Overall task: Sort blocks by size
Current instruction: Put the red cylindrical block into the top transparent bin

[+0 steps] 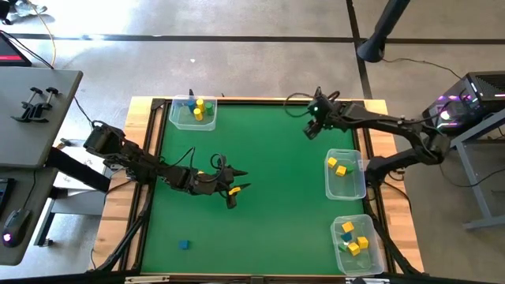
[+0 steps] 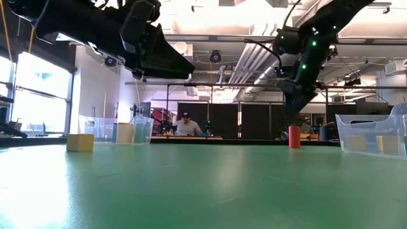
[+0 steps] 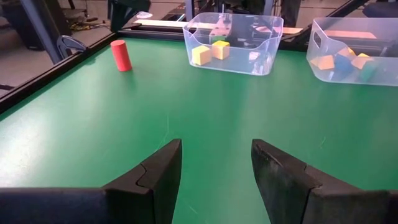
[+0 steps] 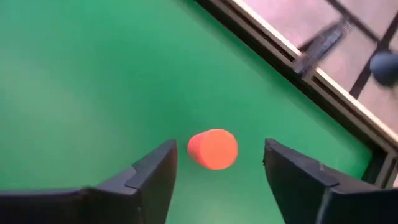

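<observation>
Right gripper (image 4: 214, 168), fingers spread, hovers above the red cylinder (image 4: 212, 149); next, descend and close; left gripper (image 3: 216, 168) waits open.

Bright, even overhead light; ceiling fixtures (image 2: 248, 54) and a window (image 2: 38, 95) at nine o'clock glare in the low view. The green mat (image 1: 268, 181) shows faint shadows. Right wrist view blurred, red cylinder (image 4: 212, 149) soft-edged
</observation>
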Controlling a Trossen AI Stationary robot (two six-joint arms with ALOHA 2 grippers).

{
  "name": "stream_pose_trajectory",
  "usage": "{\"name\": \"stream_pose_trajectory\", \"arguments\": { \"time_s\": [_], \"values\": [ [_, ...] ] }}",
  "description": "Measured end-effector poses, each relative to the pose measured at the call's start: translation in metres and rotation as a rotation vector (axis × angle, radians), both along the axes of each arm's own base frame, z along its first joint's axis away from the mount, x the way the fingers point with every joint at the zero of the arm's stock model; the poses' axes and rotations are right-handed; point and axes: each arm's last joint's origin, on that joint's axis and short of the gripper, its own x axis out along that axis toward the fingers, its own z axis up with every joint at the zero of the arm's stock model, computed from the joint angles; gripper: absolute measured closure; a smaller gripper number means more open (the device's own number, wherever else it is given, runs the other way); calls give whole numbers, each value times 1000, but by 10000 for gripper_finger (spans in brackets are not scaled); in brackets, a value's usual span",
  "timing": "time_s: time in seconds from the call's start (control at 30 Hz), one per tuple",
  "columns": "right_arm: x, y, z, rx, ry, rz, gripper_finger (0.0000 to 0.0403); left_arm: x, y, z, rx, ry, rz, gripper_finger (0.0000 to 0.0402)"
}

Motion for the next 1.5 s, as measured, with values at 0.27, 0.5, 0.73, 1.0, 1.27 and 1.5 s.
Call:
{"name": "stream_pose_trajectory", "arguments": {
  "time_s": [0.27,0.5,0.73,1.0,1.27,1.5],
  "values": [
    [-8,-14,-7,89,-40,-53,148,0,0,0,-8,-2,3,222],
    [0,-29,-39,161,37,-62,148,0,0,0,-8,-1,3,222],
    [6,-34,-51,171,51,-53,176,0,0,0,-8,-1,3,222],
    [9,-33,-51,183,26,-17,278,0,0,0,-7,0,3,222],
    [43,-10,-33,183,-228,244,277,-2,-4,0,72,16,2,222],
    [84,36,-24,139,-625,549,277,-9,-17,4,313,35,88,222]
  ]
}}
